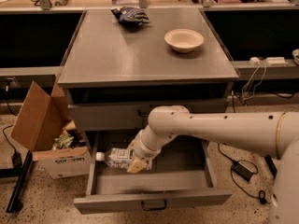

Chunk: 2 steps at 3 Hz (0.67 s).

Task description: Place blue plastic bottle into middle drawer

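While pincer [134,163] grips bottle [117,156] over drawer [154,200], box [39,125] (left)

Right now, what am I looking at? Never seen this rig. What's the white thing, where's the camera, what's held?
The white tube is a robot arm ending in a gripper with two jaws. There is one camera view, looking down at a grey cabinet from the front; where the camera is mounted is not known. On the cabinet top lie a cream bowl and a dark blue snack bag. The middle drawer is pulled open. The jaws are shut on the blue plastic bottle, held sideways over the open tray.
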Available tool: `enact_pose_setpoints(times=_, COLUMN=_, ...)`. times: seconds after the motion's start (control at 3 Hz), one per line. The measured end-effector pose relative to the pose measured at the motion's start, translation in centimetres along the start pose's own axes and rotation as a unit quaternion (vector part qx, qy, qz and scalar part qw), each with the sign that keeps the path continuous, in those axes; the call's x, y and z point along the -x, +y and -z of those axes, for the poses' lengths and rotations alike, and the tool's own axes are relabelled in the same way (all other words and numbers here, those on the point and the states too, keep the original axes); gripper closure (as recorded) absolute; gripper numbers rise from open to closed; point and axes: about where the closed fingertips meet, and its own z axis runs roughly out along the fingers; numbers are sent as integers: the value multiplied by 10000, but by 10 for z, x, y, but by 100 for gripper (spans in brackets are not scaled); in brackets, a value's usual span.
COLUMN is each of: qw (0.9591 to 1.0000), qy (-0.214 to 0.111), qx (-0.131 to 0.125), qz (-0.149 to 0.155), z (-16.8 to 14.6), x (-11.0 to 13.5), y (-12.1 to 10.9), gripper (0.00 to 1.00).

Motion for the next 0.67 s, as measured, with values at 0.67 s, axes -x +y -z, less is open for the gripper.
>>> enact_pose_setpoints(times=0.67, qw=9989, qy=-158, qx=-33, qz=-450, z=-65, x=-63, y=-19, gripper=100)
